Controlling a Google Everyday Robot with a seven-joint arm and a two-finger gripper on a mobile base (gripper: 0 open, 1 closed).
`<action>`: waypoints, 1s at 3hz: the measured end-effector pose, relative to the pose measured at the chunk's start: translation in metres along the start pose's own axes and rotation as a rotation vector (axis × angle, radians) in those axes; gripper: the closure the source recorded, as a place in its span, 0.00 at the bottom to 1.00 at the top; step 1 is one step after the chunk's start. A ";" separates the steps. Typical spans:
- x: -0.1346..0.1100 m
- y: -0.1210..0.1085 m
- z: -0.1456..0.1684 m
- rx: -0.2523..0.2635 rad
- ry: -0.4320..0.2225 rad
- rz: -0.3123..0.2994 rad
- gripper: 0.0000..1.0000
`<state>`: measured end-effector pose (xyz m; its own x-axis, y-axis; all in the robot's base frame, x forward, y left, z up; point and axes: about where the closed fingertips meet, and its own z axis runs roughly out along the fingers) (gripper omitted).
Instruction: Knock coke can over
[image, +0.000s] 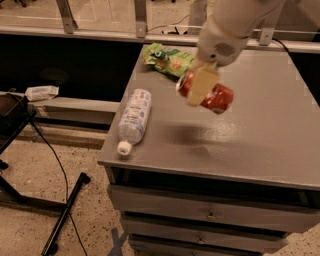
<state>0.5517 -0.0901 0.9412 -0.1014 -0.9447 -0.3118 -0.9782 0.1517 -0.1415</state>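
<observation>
The coke can (216, 97) is red-orange with a silver top. It is tilted almost onto its side, top end to the left, and held in the air above the grey table (270, 130). My gripper (202, 86) comes down from the white arm at the top and is shut across the can's middle, with a beige finger (201, 85) over its front. The can's shadow falls on the tabletop below it.
A clear plastic water bottle (134, 117) with a white cap lies on its side near the table's left edge. A green snack bag (167, 58) lies at the back left. The table has drawers in front. A black stand and cables are on the floor at left.
</observation>
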 end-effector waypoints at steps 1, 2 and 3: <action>-0.029 0.011 0.059 -0.036 0.202 -0.081 1.00; -0.023 -0.005 0.099 -0.001 0.402 -0.105 0.82; 0.028 -0.053 0.093 0.124 0.621 -0.080 0.52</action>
<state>0.6180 -0.0972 0.8524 -0.1518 -0.9411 0.3020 -0.9626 0.0714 -0.2612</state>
